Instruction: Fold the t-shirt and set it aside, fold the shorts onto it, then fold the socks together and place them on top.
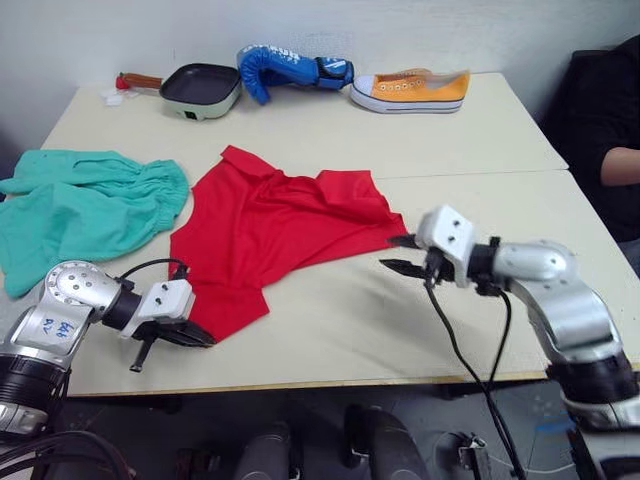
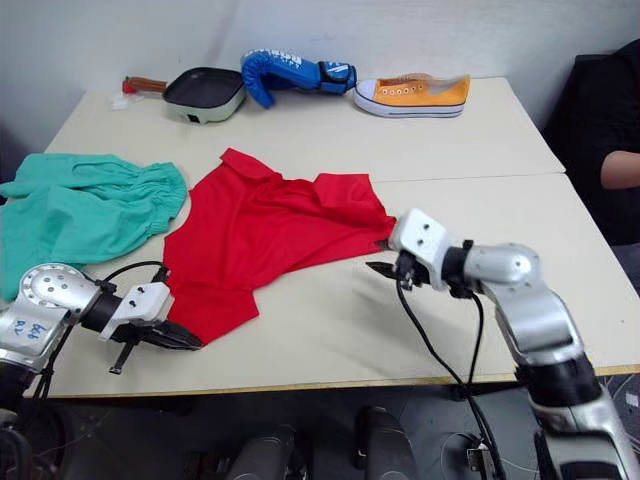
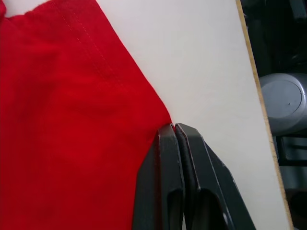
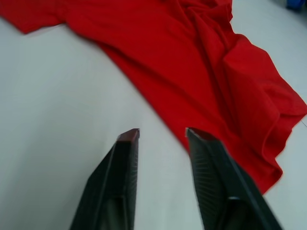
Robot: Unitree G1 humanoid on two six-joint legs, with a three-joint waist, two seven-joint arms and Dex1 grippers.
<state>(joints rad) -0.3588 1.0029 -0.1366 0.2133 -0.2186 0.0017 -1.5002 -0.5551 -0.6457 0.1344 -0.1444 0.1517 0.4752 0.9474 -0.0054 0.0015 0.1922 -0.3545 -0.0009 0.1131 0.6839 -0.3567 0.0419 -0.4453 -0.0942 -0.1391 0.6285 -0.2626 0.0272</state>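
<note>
The left gripper [image 3: 173,128] is pressed together on the corner of the t-shirt's near sleeve, pinching the red fabric at the counter's [image 1: 480,140] front edge. The right gripper [image 4: 162,135] hovers spread just beside the shirt's right edge — holding nothing. The t-shirt lies rumpled mid-counter; the teal shorts [image 1: 85,210] lie just beside it at left. Along the far edge — a pan [image 1: 201,88], a blue boxing glove [image 1: 285,68] and an orange sneaker [image 1: 412,90].
</note>
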